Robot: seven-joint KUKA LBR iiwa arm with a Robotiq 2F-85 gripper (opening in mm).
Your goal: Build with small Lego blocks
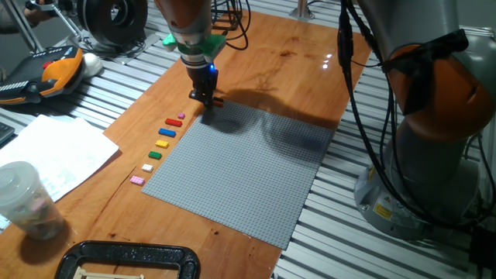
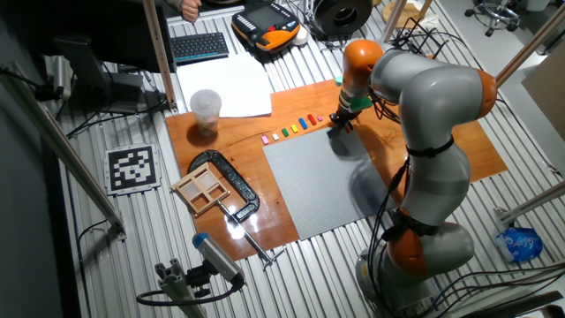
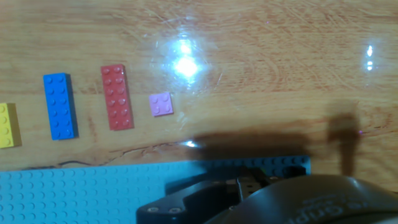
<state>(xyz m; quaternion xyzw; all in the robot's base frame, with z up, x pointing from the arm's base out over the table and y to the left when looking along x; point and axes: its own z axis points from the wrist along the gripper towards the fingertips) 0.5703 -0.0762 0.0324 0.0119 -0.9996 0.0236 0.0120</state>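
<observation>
Clamp jaws are sitting at the bottom left of one fixed view, with a plastic cup and paper lying just above on the left. Beyond them the grey baseplate is filling the middle of the wooden table. Blocks are lining up along its left edge: pink, white, green, yellow, blue, red and a small pink one farthest up. At the plate's far corner, upper middle of the frame, the hand is pointing down beside an orange block; its fingers are shut, but whether they are pinching that block I cannot tell. An orange pendant is resting at the upper left.
</observation>
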